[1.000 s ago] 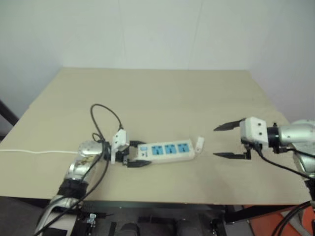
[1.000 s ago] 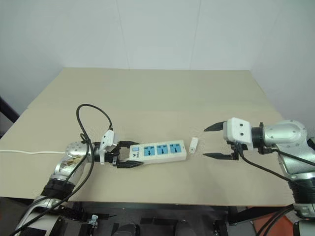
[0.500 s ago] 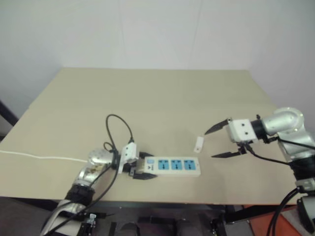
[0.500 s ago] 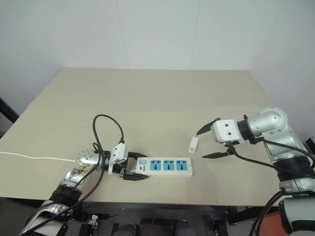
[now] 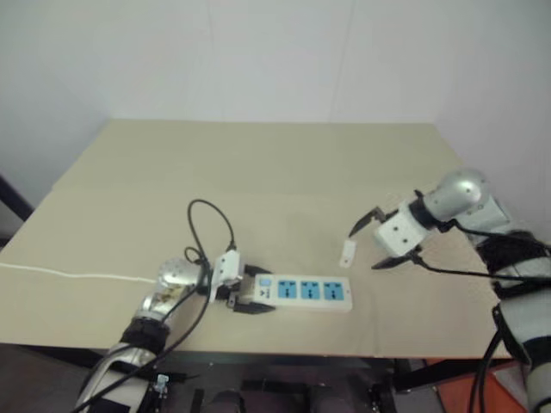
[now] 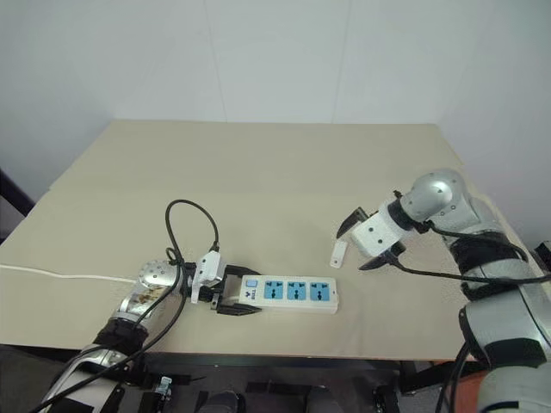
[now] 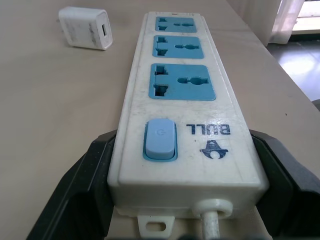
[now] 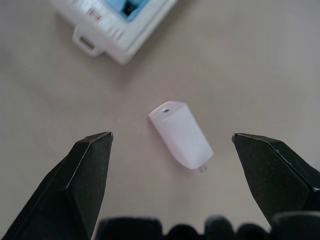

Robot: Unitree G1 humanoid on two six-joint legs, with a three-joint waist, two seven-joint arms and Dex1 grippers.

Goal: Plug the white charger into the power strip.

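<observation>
The power strip (image 6: 293,292), a flat white bar with three blue sockets, lies near the table's front edge. My left gripper (image 6: 241,292) is shut on its switch end, one black finger (image 7: 85,190) against each long side. The white charger (image 6: 338,252), a small white block, lies on the table just beyond the strip's far end and apart from it. My right gripper (image 6: 351,249) hovers over the charger, tilted down and open. In the right wrist view the charger (image 8: 181,134) sits between the spread fingertips (image 8: 92,160), touching neither.
The strip's thin white cord (image 6: 52,275) runs off the table's left edge. A black cable loop (image 6: 194,224) arches above my left wrist. The tan table (image 6: 275,172) stretches bare behind the strip, with a white wall beyond it.
My right gripper swung left and tipped downward until it stood over the charger. My left gripper first drew the strip toward the front edge and to the right, then stayed still.
</observation>
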